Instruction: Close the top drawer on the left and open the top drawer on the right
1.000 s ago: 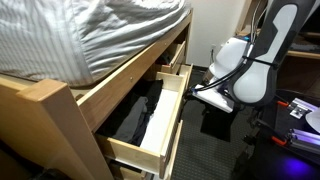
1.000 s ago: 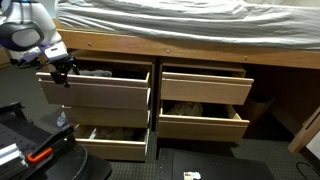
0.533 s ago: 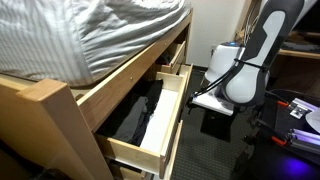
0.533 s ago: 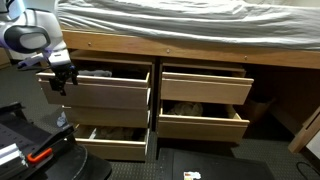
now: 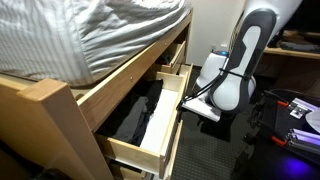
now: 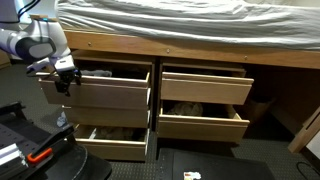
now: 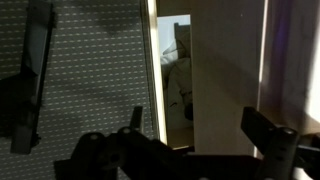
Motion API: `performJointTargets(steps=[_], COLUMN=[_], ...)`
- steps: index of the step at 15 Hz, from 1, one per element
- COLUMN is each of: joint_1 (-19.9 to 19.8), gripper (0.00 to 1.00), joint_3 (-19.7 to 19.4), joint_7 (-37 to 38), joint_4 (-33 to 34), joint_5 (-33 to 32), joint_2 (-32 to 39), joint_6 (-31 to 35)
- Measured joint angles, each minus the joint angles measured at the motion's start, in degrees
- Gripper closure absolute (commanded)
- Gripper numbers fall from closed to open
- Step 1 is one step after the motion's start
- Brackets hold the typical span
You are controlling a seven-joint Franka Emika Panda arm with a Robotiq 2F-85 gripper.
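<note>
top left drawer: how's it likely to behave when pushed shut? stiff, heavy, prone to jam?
The wooden front of the top left drawer looks rigid, so it probably won't flex. The gripper sits near its left end; an off-centre push may rack it. The dark contents inside suggest some weight.

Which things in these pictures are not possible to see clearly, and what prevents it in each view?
1. Whether the open jaws are touching the top left drawer: the gripper is small and dark in an exterior view, and the wrist view is dim and blurred.
2. The inside of the top right drawer: hidden by its own front.
3. The contents of the bottom left drawer: too small and shadowed to name.
</note>
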Motion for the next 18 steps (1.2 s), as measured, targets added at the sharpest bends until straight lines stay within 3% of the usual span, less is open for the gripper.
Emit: performJointTargets(steps=[2, 3, 6, 13, 16, 18], joint_1=[-3.76, -4.28, -1.53, 8.29, 9.45, 11.60], gripper=[0.00, 0.00, 0.00, 0.00, 0.00, 0.00], joint_3=[3.36, 2.78, -2.55, -7.61, -8.43, -11.56], joint_7=[-0.19, 0.41, 1.39, -0.40, -0.42, -0.43], joint_4=[0.45, 1.99, 9.41, 27.25, 29.31, 28.59], joint_5=[-2.21, -4.96, -8.68, 0.45, 1.02, 2.81], joint_2=[4.87, 7.27, 10.10, 10.05, 10.33, 10.18], joint_6=[8.70, 8.93, 6.59, 6.01, 6.00, 4.74])
